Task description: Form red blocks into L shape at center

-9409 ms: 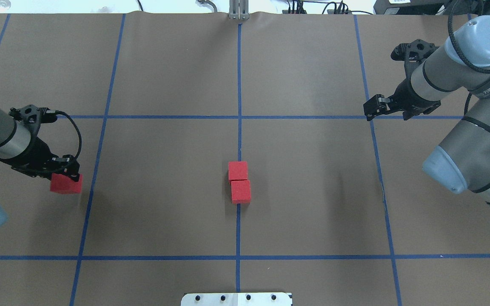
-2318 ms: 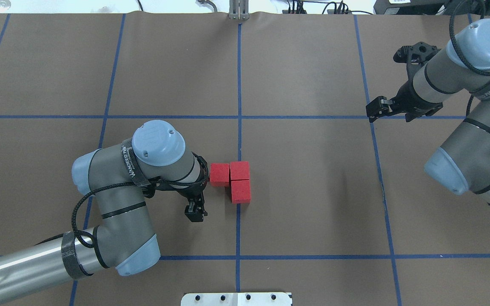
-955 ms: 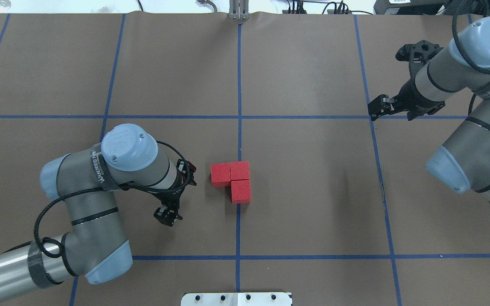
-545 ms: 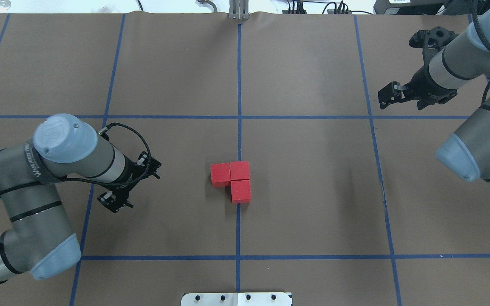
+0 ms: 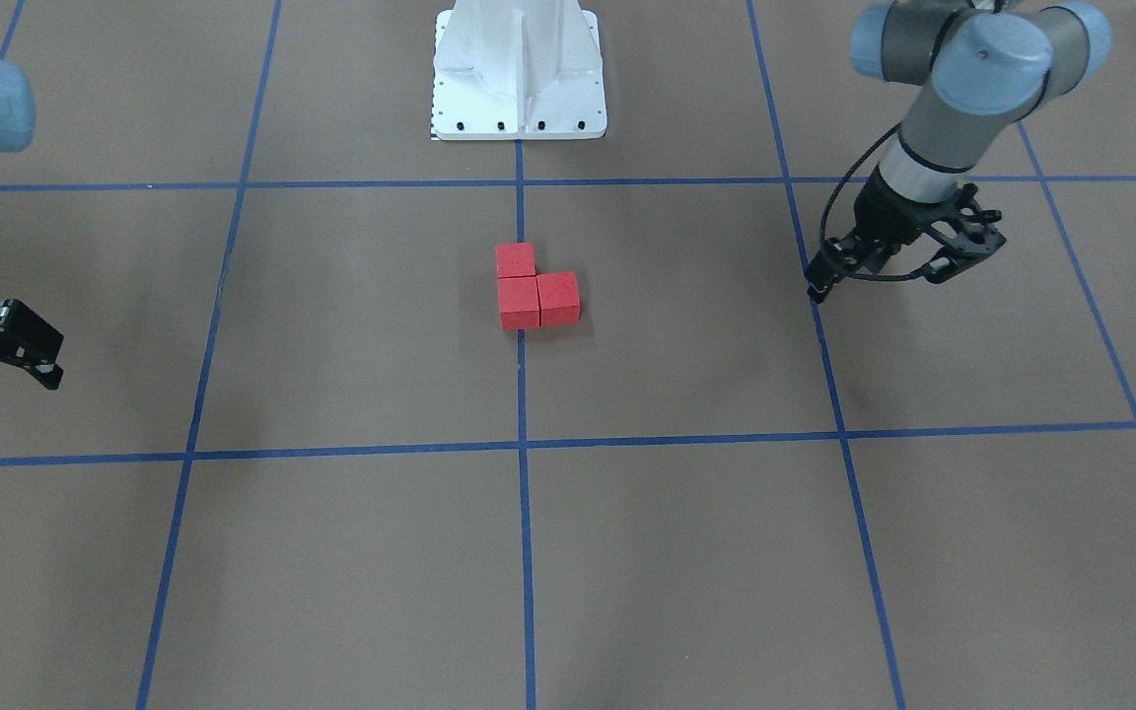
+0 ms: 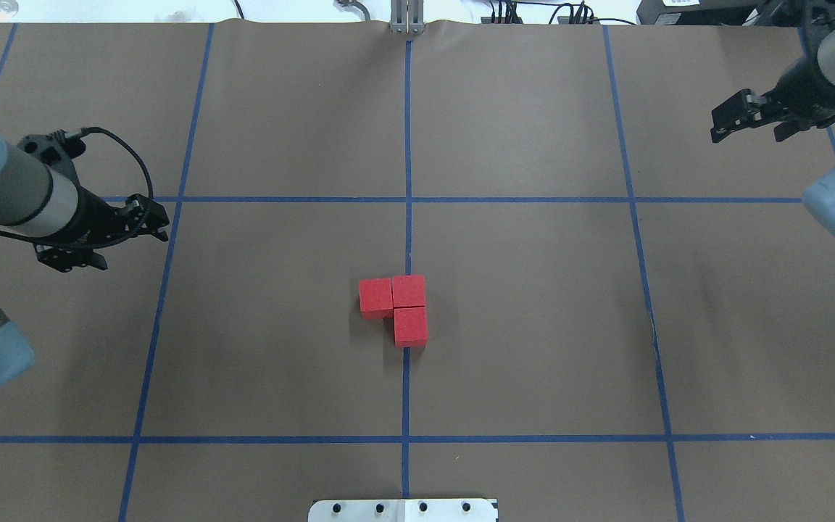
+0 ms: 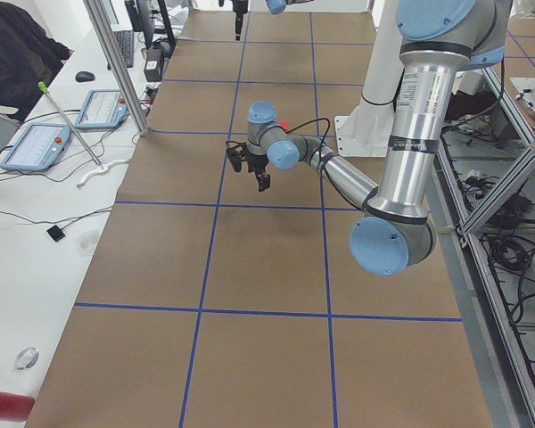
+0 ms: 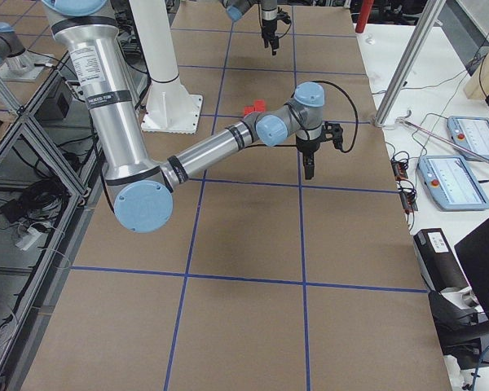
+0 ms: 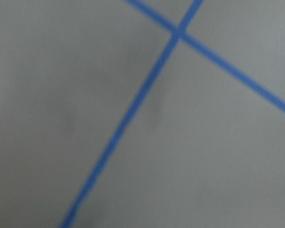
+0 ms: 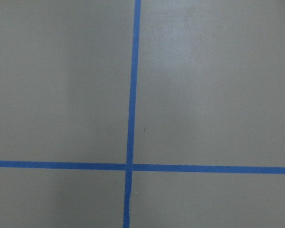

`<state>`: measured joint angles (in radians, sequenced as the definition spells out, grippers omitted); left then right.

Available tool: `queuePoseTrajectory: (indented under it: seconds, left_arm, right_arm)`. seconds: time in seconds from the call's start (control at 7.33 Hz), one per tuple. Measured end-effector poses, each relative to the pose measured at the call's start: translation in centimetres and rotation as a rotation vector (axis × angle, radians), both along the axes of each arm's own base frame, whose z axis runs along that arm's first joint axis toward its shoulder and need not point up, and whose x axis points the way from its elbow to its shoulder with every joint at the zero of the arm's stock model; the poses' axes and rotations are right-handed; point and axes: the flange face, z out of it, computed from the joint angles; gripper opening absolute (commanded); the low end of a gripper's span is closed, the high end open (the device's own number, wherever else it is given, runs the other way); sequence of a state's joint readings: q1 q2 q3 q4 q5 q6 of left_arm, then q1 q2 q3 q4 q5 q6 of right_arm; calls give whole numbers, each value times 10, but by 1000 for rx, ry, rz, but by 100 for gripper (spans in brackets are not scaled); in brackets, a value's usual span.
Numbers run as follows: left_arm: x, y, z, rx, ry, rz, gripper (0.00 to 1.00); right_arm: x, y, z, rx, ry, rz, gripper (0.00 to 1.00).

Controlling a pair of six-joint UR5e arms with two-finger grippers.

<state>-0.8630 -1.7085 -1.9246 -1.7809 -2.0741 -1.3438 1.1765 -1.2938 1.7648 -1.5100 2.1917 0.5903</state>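
Note:
Three red blocks sit touching in an L at the table's centre, on the middle blue line: one (image 6: 375,298) at the left, one (image 6: 409,291) at the corner, one (image 6: 410,326) nearer the robot. The front-facing view shows the same L (image 5: 536,298). My left gripper (image 6: 155,220) is open and empty, far left of the blocks, above a grid-line crossing; it also shows in the front-facing view (image 5: 815,286). My right gripper (image 6: 723,125) is open and empty at the far right back, and at the left of the front-facing view (image 5: 31,350). Both wrist views show only brown paper and blue lines.
The white robot base plate (image 6: 403,510) is at the near edge. Blue tape lines (image 6: 407,199) divide the brown table cover into large squares. A side bench with tablets (image 7: 36,147) and a seated person (image 7: 13,53) lies beyond the table's far edge.
My left arm carried the third block to the centre, set it against the other two, let go and drew back to the left. My right arm swung back and to the right.

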Motion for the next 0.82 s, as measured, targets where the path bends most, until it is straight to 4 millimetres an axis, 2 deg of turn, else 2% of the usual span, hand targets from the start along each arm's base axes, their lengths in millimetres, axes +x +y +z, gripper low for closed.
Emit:
queuePoseTrajectory:
  seconds: [0.14,0.27,0.55,0.68,0.82]
  left_arm:
    - [-41,-18,24,54,-5,76,100]
    - [-83,-35,57,122,-10,168,100]
    - [-167,-66,133,275,-53,329,100]
    - [-193,-80,160,322,-54,385,100]
    - [-207,-93,172,345,-52,408,100]
  right_arm:
    - [24,-13,18,18,18,-21,100]
    - [45,-25,41,39,46,-51,100]
    - [74,-41,87,76,95,-135,100]
    - [79,-43,97,81,97,-155,100]
    - [82,-44,99,84,88,-163,100]
